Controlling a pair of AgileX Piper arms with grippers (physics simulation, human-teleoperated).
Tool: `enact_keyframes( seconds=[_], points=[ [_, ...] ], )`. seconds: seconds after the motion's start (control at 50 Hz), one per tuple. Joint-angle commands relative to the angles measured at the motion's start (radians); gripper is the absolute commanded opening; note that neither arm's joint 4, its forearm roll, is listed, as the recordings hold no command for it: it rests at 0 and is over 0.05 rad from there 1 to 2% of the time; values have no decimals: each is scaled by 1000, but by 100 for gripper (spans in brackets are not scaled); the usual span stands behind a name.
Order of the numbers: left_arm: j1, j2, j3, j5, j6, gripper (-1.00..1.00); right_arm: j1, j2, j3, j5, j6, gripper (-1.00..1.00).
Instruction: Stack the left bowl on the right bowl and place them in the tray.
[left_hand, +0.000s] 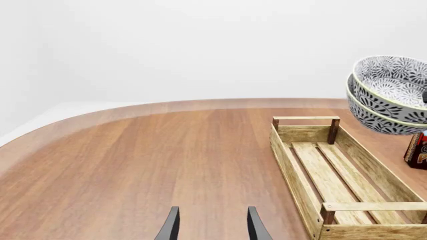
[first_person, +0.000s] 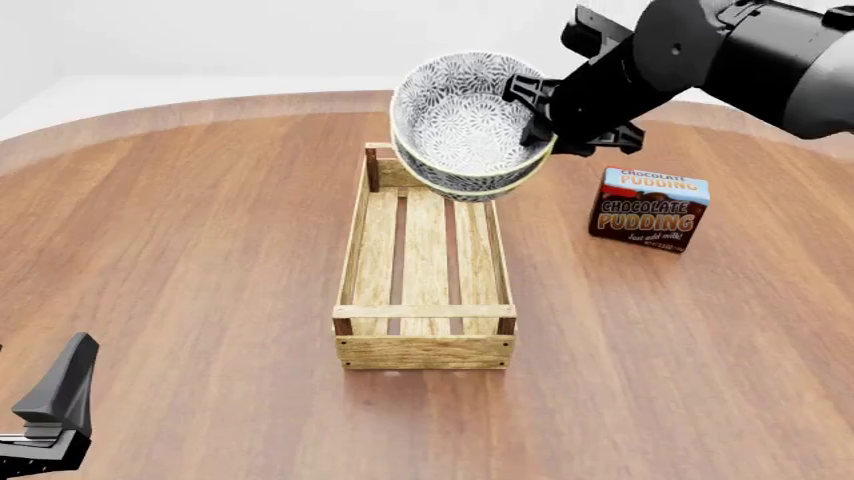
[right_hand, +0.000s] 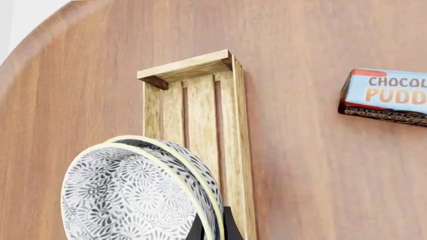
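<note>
Round wooden table (first_person: 200, 250), white backdrop, right claw (first_person: 539, 108) pinching stacked bowls (first_person: 467, 125) — left claw (left_hand: 212, 225) spread

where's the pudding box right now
In the front view the pudding box stands on the table right of the tray, just below the right end effector holding the bowls.

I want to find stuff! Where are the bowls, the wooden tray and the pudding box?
bowls (first_person: 461, 120): front view, inside of top bowl.
tray (first_person: 424, 350): front view, near end wall.
pudding box (first_person: 650, 211): front view, front face.
</note>
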Motion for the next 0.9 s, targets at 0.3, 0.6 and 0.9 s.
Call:
enact_keyframes(
  seconds=[0.3,0.6,0.9],
  points=[
    [0,0,0,0,0,100,-7,164,-142,-1,35,-100],
    [0,0,0,0,0,100,39,255,-215,17,29,-100],
    [0,0,0,0,0,100,41,314,-231,16,34,-100]
  ],
)
